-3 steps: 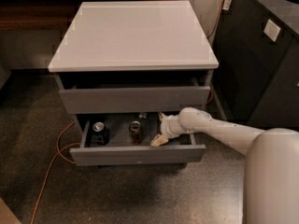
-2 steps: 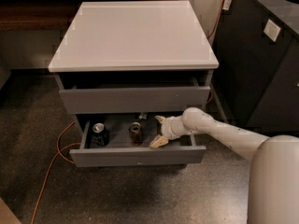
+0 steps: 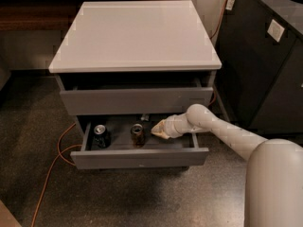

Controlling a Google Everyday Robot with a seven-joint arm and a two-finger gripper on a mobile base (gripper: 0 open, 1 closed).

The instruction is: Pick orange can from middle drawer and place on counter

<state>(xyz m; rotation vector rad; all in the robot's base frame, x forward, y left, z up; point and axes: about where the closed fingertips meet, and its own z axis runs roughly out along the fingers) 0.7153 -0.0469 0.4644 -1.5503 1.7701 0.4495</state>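
The orange can (image 3: 137, 134) stands upright in the open middle drawer (image 3: 142, 159), near its centre. My gripper (image 3: 157, 129) is inside the drawer just to the right of the can, at about the can's height, pointing left towards it; I cannot tell whether it touches the can. My white arm (image 3: 227, 134) reaches in from the lower right. The white-grey counter (image 3: 137, 32) tops the cabinet above.
A dark blue-black can (image 3: 101, 135) stands at the drawer's left end. The top drawer (image 3: 137, 100) is slightly open and overhangs the back of the middle drawer. A dark cabinet (image 3: 265, 65) stands to the right. An orange cable (image 3: 52, 169) lies on the floor at the left.
My gripper has shifted a little left, closer to the orange can. Both cans have stayed in place.
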